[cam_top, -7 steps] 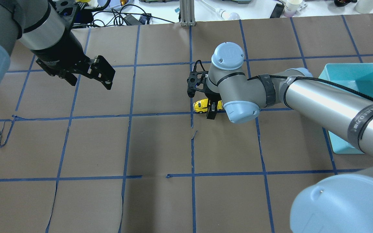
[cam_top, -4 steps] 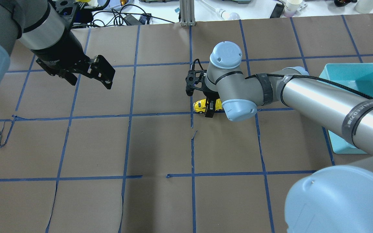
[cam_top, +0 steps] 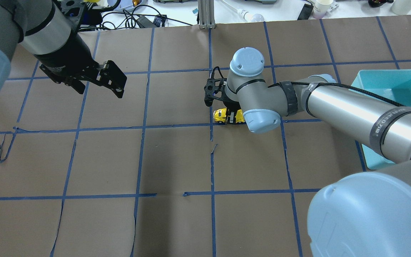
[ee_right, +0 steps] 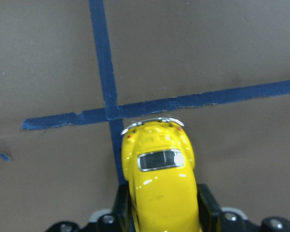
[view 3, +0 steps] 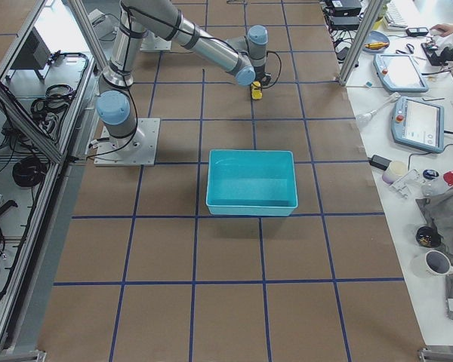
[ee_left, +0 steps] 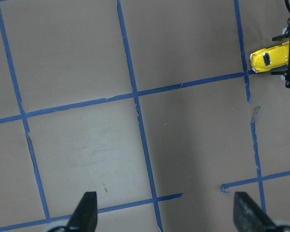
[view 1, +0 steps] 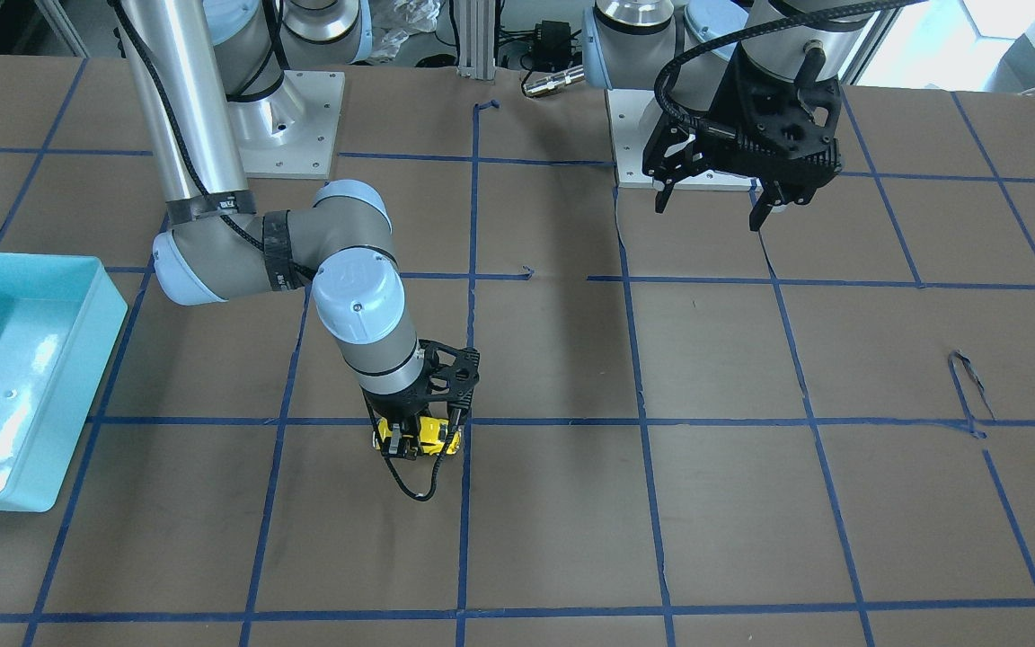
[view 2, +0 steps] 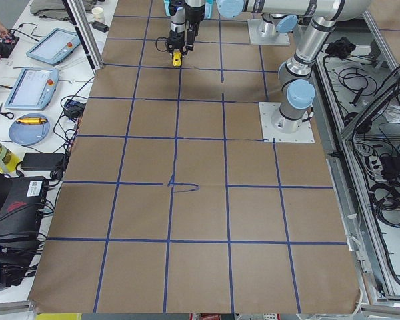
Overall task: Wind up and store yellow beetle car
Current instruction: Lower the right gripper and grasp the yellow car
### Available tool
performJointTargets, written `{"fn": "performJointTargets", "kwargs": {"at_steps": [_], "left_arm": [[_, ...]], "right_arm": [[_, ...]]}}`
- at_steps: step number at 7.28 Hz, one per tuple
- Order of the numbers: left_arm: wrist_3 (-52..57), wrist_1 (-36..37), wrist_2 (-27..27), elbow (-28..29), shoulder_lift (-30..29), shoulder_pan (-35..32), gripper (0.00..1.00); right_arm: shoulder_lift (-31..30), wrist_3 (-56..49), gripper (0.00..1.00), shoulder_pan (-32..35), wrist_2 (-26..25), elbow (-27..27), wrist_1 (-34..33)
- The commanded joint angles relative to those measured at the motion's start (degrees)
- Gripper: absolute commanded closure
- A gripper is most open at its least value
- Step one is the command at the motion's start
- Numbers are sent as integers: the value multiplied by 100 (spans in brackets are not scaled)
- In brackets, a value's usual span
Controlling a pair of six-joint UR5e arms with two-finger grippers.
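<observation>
The yellow beetle car (cam_top: 221, 115) sits on the brown paper table by a blue tape crossing. It also shows in the front view (view 1: 435, 436), the left wrist view (ee_left: 269, 58) and the right wrist view (ee_right: 159, 179). My right gripper (cam_top: 230, 117) points straight down and is shut on the car's sides; in the right wrist view its black fingers (ee_right: 210, 205) press both flanks. My left gripper (cam_top: 100, 92) hangs open and empty above the table's far left part, well away from the car; its fingertips (ee_left: 84, 212) stand wide apart.
A teal bin (cam_top: 387, 80) stands at the table's right side, also seen in the front view (view 1: 113, 296) and the exterior right view (view 3: 249, 207). Blue tape lines grid the paper, with torn strips near the car. Cables and clutter lie beyond the far edge.
My right wrist has come down a little over the car and its fingers have closed in against the car's sides. My left arm has not moved.
</observation>
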Motion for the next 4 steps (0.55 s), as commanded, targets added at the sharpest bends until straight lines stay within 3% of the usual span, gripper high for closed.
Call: {"fn": "performJointTargets", "kwargs": {"at_steps": [1,2,4], "left_arm": [[6,9,0,0,0,0,0],[6,9,0,0,0,0,0],[6,9,0,0,0,0,0]], "right_arm": [[-39,32,100,-9,-25,-81,30],[-56,-37,100,-44,-86,-351,99],[-590,-47,100,-376,-305,-993,1535]]}}
